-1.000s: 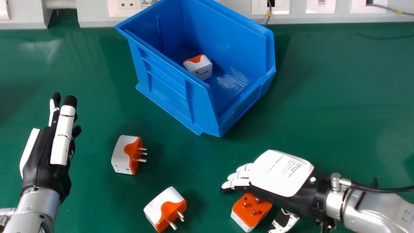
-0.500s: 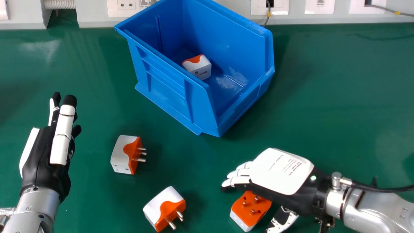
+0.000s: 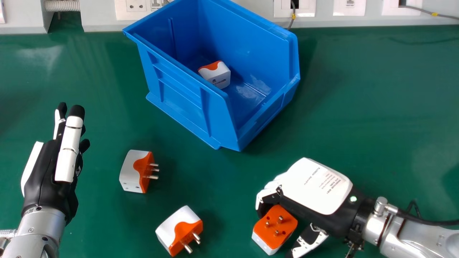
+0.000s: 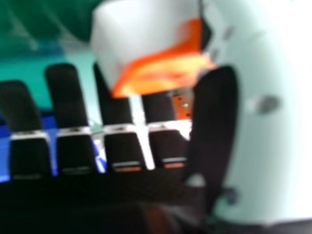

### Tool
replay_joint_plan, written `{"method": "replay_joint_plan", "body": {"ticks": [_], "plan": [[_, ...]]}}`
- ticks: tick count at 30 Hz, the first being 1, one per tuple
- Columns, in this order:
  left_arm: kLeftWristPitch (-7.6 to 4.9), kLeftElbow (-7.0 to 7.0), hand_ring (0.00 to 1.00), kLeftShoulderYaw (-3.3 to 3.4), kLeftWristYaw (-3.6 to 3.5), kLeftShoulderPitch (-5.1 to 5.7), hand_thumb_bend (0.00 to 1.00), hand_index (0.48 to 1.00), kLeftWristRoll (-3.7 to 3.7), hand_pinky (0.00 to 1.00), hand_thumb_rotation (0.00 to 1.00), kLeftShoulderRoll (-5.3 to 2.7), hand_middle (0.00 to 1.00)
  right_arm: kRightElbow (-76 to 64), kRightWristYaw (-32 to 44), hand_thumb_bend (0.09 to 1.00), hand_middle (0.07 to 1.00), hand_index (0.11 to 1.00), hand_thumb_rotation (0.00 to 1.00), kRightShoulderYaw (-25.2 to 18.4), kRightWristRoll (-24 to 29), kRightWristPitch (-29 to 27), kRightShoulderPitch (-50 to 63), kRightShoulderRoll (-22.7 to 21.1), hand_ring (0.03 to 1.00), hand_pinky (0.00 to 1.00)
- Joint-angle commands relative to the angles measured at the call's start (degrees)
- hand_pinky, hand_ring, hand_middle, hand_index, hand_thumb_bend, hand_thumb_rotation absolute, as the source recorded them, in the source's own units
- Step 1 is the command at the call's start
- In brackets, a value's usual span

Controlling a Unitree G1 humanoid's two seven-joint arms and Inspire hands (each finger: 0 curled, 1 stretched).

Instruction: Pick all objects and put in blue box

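Blue box (image 3: pixel 179 98) on green table (image 3: pixel 358 93); sockets (image 3: pixel 349 8) behind.

Silver forearms (image 3: pixel 41 224) bear small screws (image 3: pixel 30 230) and a black cable (image 3: pixel 423 220); white fingers (image 3: pixel 68 154) have black tips.

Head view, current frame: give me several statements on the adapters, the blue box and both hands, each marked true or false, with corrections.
1. An adapter lies inside the blue box. True.
2. The adapter at the right hand has its pins pointing up. True: this orange-topped adapter stands pins up.
3. The right hand's fingers are straight. False: they are curled at that adapter.
4. The left hand is open and holds nothing. True.
5. Three adapters lie between the hands, away from both. False: two do, one nearer the left hand and one nearer the bottom edge.
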Motion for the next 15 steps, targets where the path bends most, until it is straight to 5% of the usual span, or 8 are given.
{"method": "replay_joint_plan", "body": {"ticks": [1,6,15], "plan": [[0.04,-1.68,1.00,0.62,0.08,-0.64,0.53,1.000,-0.52,0.97,1.00,0.76,1.00,2.13,1.07,0.492,0.308,0.500,0.11,0.32,-2.90,5.31,-0.05,0.51,0.213,0.17],[0.25,-1.88,1.00,0.69,-0.02,-0.67,0.53,1.000,-0.59,0.97,1.00,0.74,1.00,1.19,0.82,0.498,0.192,0.479,0.13,0.18,-3.24,7.66,0.58,0.65,0.122,0.08],[0.73,-2.24,1.00,0.89,-0.22,-0.60,0.53,1.000,-0.86,0.98,1.00,0.61,1.00,1.14,3.21,0.499,0.172,0.472,0.15,0.43,-2.81,8.62,0.17,0.86,0.105,0.07]]}}
